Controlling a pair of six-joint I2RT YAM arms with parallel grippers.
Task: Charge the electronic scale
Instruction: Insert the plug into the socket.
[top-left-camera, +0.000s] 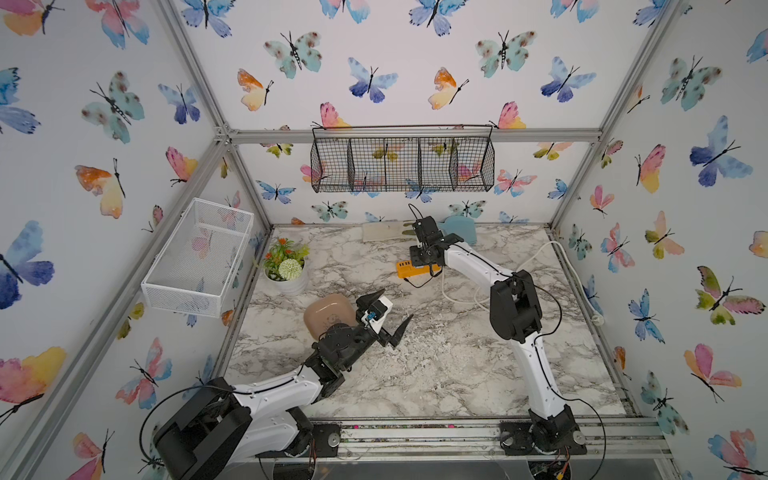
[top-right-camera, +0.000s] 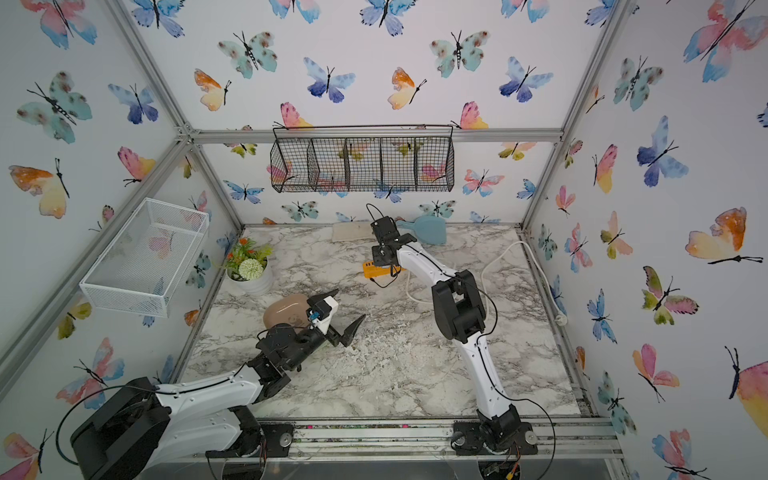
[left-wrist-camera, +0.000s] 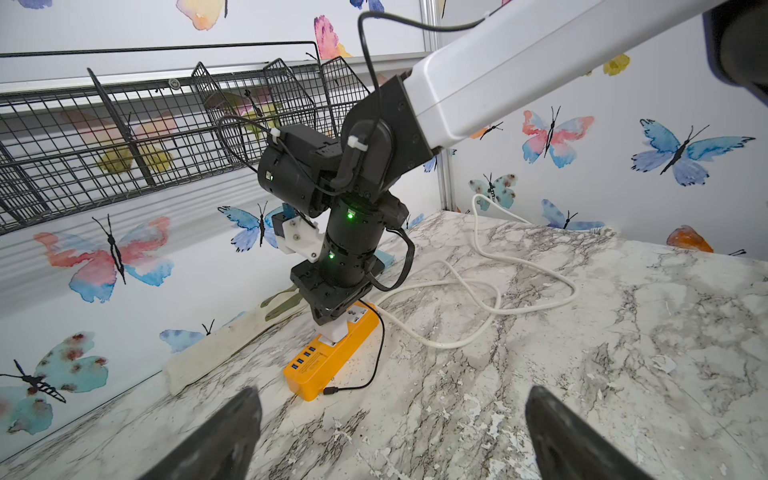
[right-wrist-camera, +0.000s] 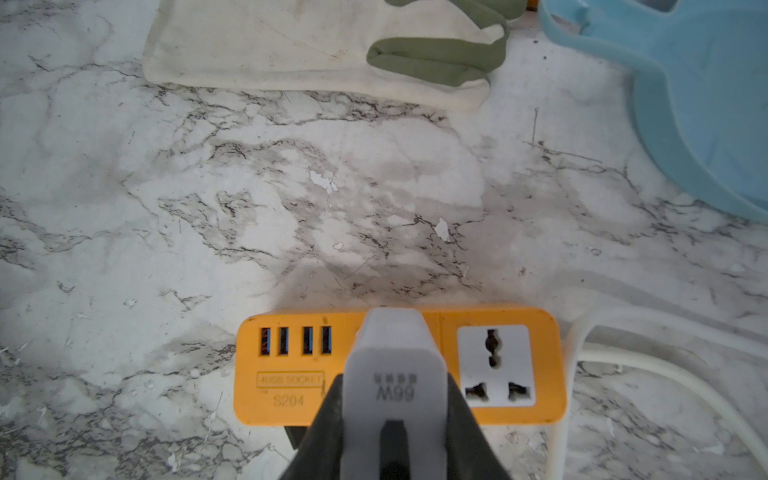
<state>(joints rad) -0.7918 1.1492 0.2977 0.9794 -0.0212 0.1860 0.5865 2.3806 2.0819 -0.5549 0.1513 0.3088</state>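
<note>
Widest first: marble tabletop (top-left-camera: 436, 374), mostly bare, with the action split between two spots. At the far side, right hand (right-wrist-camera: 395, 415) reaching down over the strip and clamped narrow on a white charger block, one dark finger against each flank in the right wrist view. At the near side, left hand (top-left-camera: 397, 303) spread wide, holding nothing, hovering tilted just beside the electronic scale (top-left-camera: 328, 311). Scale sitting on the tabletop near the potted plant (top-left-camera: 286, 266), well apart from the strip, pinkish platter up, faint drawing showing in both top views. Body and charging port hidden under platter and arm.

Smaller now: orange power strip (right-wrist-camera: 291, 374) lying flat, four USB slots at one end, a free white socket at the other. White charger block (right-wrist-camera: 395, 365) standing between them, seated or very nearly by the look of it, full depth hard to tell. Thin black cable (left-wrist-camera: 380, 353) looping off the block to the tabletop. Small connector (left-wrist-camera: 330, 391) lying loose just beside the strip's end.

Step in hand, then: plugging the charger in. Next move, at a guess: releasing the block, picking up that tiny connector, carrying it across to the scale and lining it up with a port not yet in view. Fine aim needed there, probably with the left hand steadying the scale.
</note>
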